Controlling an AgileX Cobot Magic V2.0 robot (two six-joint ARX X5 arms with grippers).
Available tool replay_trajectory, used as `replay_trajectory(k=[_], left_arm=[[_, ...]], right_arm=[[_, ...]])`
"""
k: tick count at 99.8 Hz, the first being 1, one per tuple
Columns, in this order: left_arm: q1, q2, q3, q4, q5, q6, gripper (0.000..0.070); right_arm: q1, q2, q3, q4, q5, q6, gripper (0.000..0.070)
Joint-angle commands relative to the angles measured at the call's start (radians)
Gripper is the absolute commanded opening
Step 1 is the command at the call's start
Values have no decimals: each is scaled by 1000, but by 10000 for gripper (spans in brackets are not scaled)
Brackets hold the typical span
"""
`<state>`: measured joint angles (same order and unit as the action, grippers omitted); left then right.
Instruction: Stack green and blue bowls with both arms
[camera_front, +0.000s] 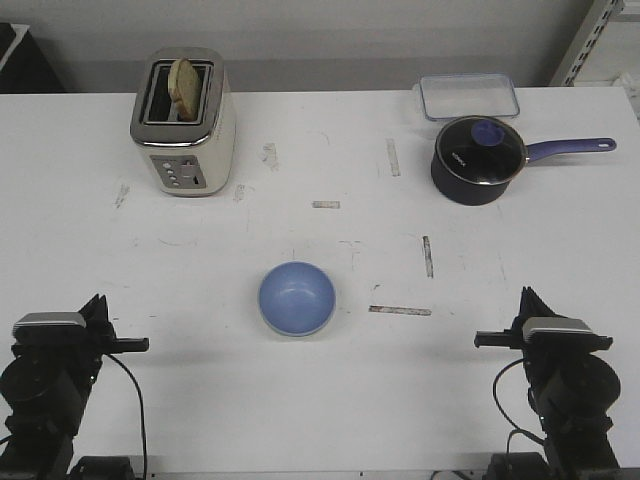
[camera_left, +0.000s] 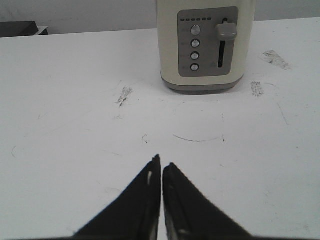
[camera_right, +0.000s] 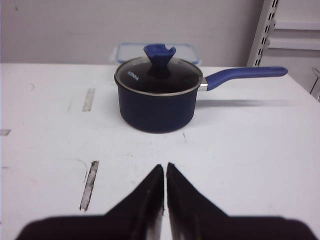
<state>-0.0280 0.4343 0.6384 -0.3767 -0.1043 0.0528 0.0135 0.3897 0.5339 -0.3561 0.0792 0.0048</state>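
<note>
The light blue bowl sits upright on the white table at the middle front. A thin pale greenish edge shows under its near rim; no separate green bowl is in view. My left gripper rests at the front left, well left of the bowl, shut and empty; in the left wrist view its fingers meet over bare table. My right gripper rests at the front right, well right of the bowl, shut and empty; the right wrist view shows the same.
A cream toaster with a slice of bread stands at the back left and shows in the left wrist view. A dark saucepan with a lid and purple handle stands at the back right, a clear lidded box behind it.
</note>
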Motion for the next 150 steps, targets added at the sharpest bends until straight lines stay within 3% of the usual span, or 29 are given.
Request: replay_trajectory(k=[1, 63, 99, 116, 150], left_arm=[[3, -4, 8, 12, 0, -5, 1], [6, -87, -29, 20, -4, -5, 1], [24, -356, -495, 413, 1, -5, 1], [18, -431, -628, 475, 24, -7, 1], [16, -431, -626, 468, 52, -16, 1]], right_arm=[[0, 3, 2, 20, 0, -2, 0], [0, 3, 2, 23, 0, -2, 1], [0, 3, 2, 23, 0, -1, 1], [0, 3, 2, 23, 0, -2, 0], [0, 2, 2, 23, 0, -2, 1]])
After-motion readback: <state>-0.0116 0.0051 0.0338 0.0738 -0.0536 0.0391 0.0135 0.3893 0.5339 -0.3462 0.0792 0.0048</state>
